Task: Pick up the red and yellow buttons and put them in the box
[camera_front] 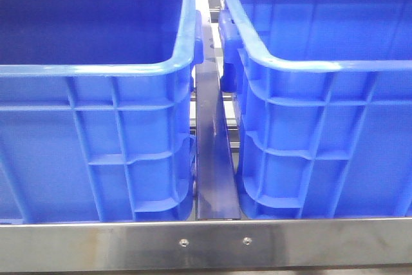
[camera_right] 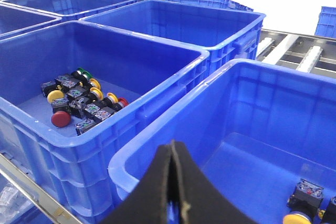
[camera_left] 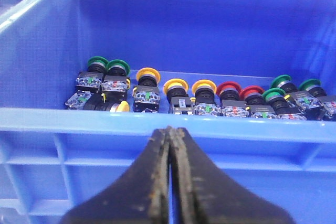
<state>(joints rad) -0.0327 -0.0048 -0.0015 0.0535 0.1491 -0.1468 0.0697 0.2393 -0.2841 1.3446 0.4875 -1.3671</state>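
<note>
Push buttons lie in a row on the floor of the left blue crate (camera_left: pixel 157 119): yellow ones (camera_left: pixel 176 85), red ones (camera_left: pixel 228 87) and green ones (camera_left: pixel 117 66). My left gripper (camera_left: pixel 170 130) is shut and empty, outside that crate's near wall, just below its rim. In the right wrist view the same crate (camera_right: pixel 121 124) holds a loose red button (camera_right: pixel 61 118) and a yellow button (camera_right: pixel 55 96). My right gripper (camera_right: pixel 173 144) is shut and empty above the near corner of the right crate (camera_right: pixel 157 140). A yellow button (camera_right: pixel 296 217) lies in that crate. Neither gripper shows in the front view.
The front view shows the left crate (camera_front: pixel 96 69) and the right crate (camera_front: pixel 322 69) side by side with a narrow dark gap (camera_front: pixel 212 159) between them, behind a steel rail (camera_front: pixel 206 243). More blue crates (camera_right: pixel 210 24) stand beyond. A roller conveyor (camera_right: pixel 299 51) lies past the right crate.
</note>
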